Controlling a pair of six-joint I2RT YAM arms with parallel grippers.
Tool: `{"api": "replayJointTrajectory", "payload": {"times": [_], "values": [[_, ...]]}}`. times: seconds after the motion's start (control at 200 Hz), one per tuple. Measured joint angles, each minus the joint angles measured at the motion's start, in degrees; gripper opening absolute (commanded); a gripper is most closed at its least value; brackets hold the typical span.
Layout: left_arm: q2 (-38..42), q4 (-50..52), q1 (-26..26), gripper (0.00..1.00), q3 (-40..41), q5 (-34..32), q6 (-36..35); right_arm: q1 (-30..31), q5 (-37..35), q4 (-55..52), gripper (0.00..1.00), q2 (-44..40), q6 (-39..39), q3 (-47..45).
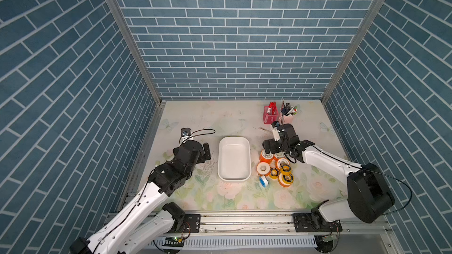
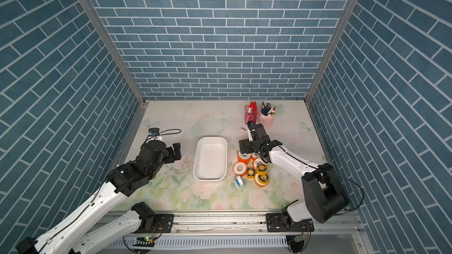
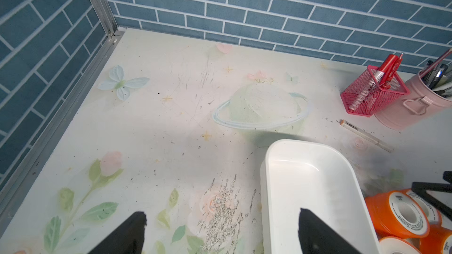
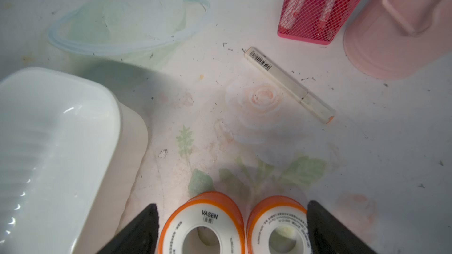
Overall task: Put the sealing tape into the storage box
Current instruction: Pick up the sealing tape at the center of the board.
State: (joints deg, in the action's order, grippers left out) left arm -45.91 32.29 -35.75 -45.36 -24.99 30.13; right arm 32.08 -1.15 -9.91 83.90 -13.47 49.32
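Note:
The storage box [image 1: 221, 157] [image 2: 198, 157], a shallow white tray, sits mid-table with nothing in it. Just right of it lies the sealing tape: several orange and yellow spools [image 1: 263, 168] [image 2: 240, 168] and one blue spool [image 1: 263, 180] [image 2: 238, 180]. My right gripper [image 1: 272, 151] [image 4: 232, 206] hangs over the cluster's far end, open, its jaws straddling two orange spools [image 4: 203, 226] standing side by side. Both fingers are still above the spools. My left gripper [image 1: 205, 153] [image 3: 221, 213] is open and holds nothing, just left of the box [image 3: 305, 179].
A red mesh pen basket [image 1: 271, 114] and a pink pen cup [image 1: 288, 116] stand at the back right. A cream pen [image 4: 288, 84] [image 3: 367, 135] lies on the mat between them and the spools. Brick-patterned walls enclose three sides.

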Motion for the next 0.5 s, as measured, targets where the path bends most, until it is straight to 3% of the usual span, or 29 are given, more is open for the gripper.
{"api": "replayJointTrajectory", "payload": {"times": [0.5], "values": [[-0.4, 0.0, 0.0, 1.0, 0.0, 0.0, 0.0, 4.1, -2.5, -2.4, 0.95, 6.1, 1.6, 1.2]]}}
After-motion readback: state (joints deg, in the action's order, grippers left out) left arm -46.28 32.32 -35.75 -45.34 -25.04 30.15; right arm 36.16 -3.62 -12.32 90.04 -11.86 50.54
